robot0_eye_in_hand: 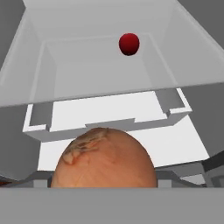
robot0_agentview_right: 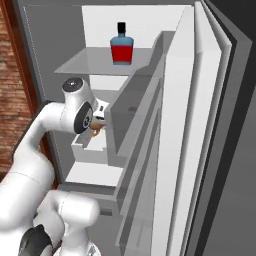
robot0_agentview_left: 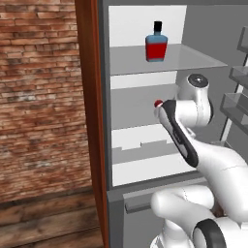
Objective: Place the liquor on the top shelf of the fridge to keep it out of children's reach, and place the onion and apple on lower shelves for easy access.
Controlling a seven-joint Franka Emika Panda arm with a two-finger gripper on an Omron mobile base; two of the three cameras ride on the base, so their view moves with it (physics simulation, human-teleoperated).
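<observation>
The onion point(robot0_eye_in_hand: 104, 158) sits in my claw point(robot0_agentview_right: 96, 125), gripped between the jaws, held at the fridge point(robot0_agentview_left: 104, 203) mouth about level with the lower shelves point(robot0_eye_in_hand: 109, 78). The shelf board lies straight ahead of the onion and slightly below it, so I judge the coming move needs a push inward, then a small lowering. The apple point(robot0_eye_in_hand: 129, 44) already rests deep on that board. The base views add the liquor point(robot0_agentview_left: 156, 45) standing upright on the top shelf point(robot0_agentview_left: 193, 60), which my hand view leaves out.

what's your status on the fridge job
Gripper shut on onion, at a lower shelf. Liquor on top shelf; apple already on that lower shelf. Nothing blocking.
</observation>
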